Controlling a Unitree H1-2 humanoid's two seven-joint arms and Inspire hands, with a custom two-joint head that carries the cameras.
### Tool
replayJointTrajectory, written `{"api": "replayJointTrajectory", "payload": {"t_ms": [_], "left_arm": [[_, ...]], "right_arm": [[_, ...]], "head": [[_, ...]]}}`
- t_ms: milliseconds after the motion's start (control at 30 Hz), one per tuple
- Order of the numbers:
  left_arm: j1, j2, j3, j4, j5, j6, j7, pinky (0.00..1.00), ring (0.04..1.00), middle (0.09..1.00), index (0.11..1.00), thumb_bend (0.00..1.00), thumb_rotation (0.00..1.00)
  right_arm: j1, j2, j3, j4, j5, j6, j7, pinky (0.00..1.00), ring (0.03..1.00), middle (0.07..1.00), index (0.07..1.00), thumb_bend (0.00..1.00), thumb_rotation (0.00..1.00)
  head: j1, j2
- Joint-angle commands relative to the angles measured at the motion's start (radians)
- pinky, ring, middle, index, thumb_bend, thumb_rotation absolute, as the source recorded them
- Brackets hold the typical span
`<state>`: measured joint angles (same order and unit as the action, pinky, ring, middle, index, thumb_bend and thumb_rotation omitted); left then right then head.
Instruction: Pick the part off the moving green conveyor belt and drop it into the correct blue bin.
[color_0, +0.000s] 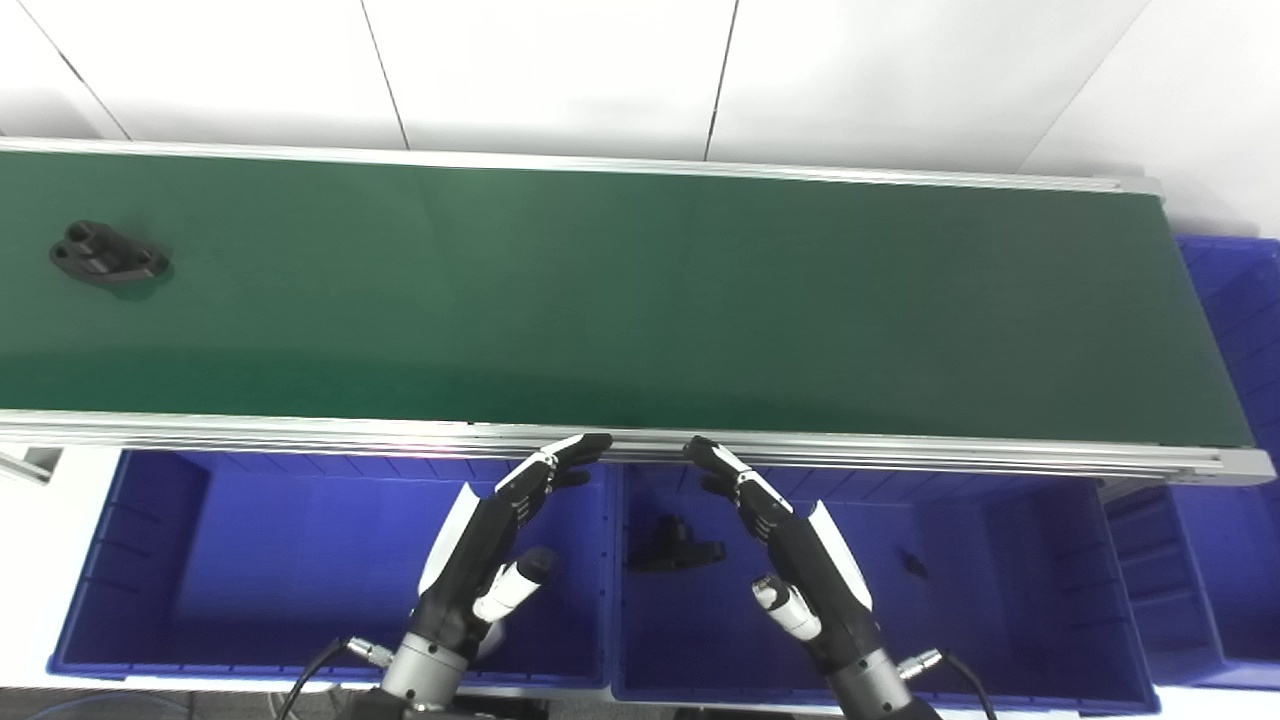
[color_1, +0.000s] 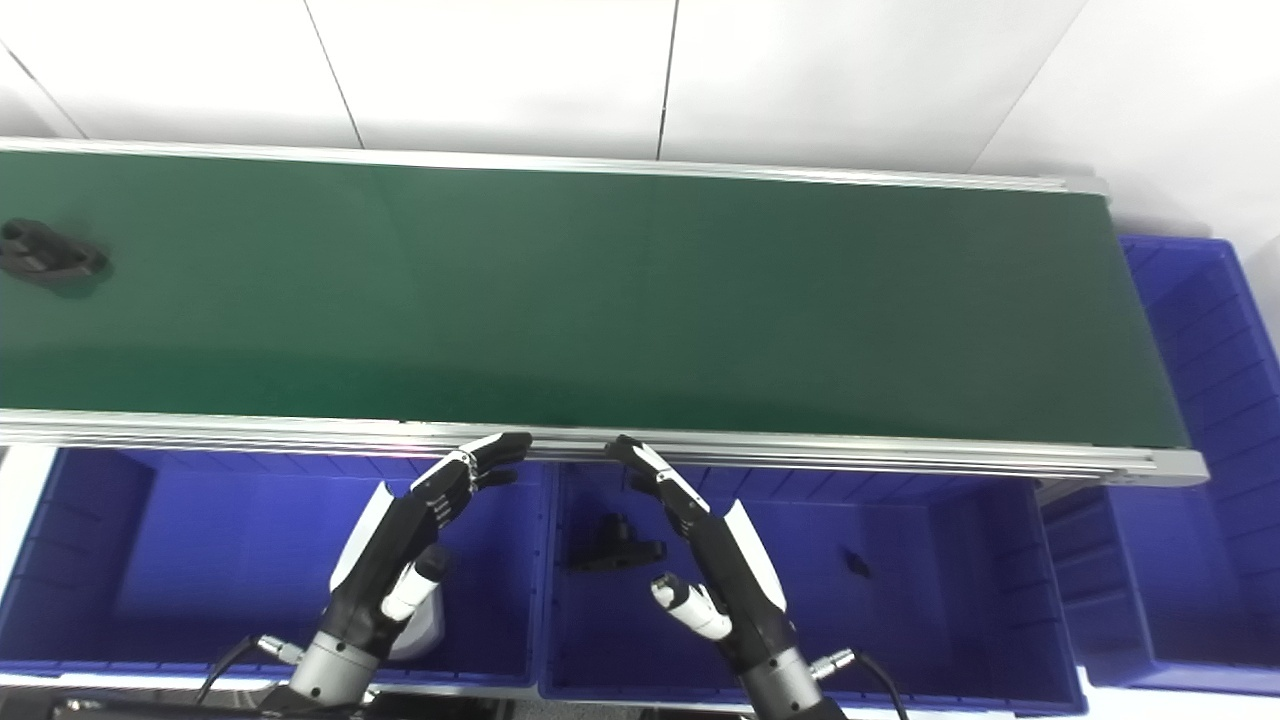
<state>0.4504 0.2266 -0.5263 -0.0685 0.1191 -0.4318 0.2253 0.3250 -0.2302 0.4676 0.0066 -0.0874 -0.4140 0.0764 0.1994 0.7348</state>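
Note:
A black part (color_0: 108, 256) with round holes lies on the green conveyor belt (color_0: 640, 300) at its far left end. My left hand (color_0: 490, 540) hovers open over the left blue bin (color_0: 200, 560), fingertips near the belt's front rail. My right hand (color_0: 790, 540) hovers open over the middle blue bin (color_0: 1000, 580), also just short of the rail. Neither hand holds anything. Both are far from the part on the belt. Inside the middle bin lie a black part (color_0: 678, 546) and a small dark piece (color_0: 914, 563).
A third blue bin (color_0: 1235, 420) stands at the belt's right end. An aluminium rail (color_0: 640, 440) runs along the belt's front edge between the hands and the belt. White wall panels rise behind the belt.

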Motion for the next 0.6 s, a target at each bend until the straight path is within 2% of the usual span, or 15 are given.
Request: {"api": "replayJointTrajectory", "payload": {"t_ms": [0, 367, 567], "left_arm": [[0.0, 0.003, 0.0, -0.012, 0.008, -0.038, 0.015, 0.79, 0.843, 0.845, 0.8, 0.8, 1.0], [-0.002, 0.01, -0.004, -0.011, 0.015, -0.038, 0.015, 0.8, 0.847, 0.844, 0.806, 0.79, 1.0], [0.003, 0.006, 0.006, -0.012, -0.007, -0.038, -0.008, 0.81, 0.849, 0.842, 0.809, 0.82, 1.0]], "right_arm": [[0.002, 0.011, -0.005, -0.015, 0.014, -0.056, -0.002, 0.88, 0.93, 0.936, 0.875, 0.89, 1.0], [0.009, 0.017, -0.017, -0.015, 0.025, -0.056, 0.011, 0.9, 0.93, 0.935, 0.881, 0.89, 1.0], [0.011, 0.017, -0.019, -0.018, 0.019, -0.056, 0.009, 0.9, 0.927, 0.933, 0.884, 0.87, 1.0]], "head": [[-0.002, 0.001], [-0.006, 0.001], [-0.006, 0.0]]}}
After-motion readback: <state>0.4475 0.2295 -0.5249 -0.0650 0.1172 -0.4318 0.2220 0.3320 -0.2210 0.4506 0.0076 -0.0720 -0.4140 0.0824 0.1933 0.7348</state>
